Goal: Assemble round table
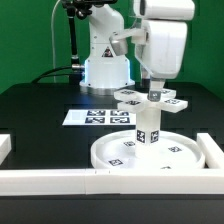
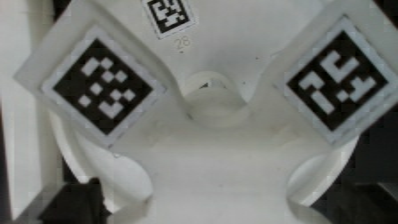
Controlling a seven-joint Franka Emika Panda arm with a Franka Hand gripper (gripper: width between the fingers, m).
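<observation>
In the exterior view the large round disc (image 1: 165, 155) lies flat near the table's front. The short cylindrical leg (image 1: 147, 127) stands upright on its middle. On top of the leg sits the four-lobed cross base (image 1: 172, 101), level, with tags on its lobes. My gripper (image 1: 154, 92) hangs straight down over that base, jaws wide apart and fingertips at lobe height. The wrist view is filled by the cross base (image 2: 205, 100), with two tagged lobes spread apart. The base's pale centre lies between my fingers (image 2: 118, 190), and the gripper (image 2: 214, 196) is open around it.
The marker board (image 1: 92, 117) lies flat behind the disc. White border rails run along the front (image 1: 90, 181), the exterior view's left (image 1: 5, 147) and right (image 1: 213, 150). The arm's white base (image 1: 105, 66) stands at the back of the black table.
</observation>
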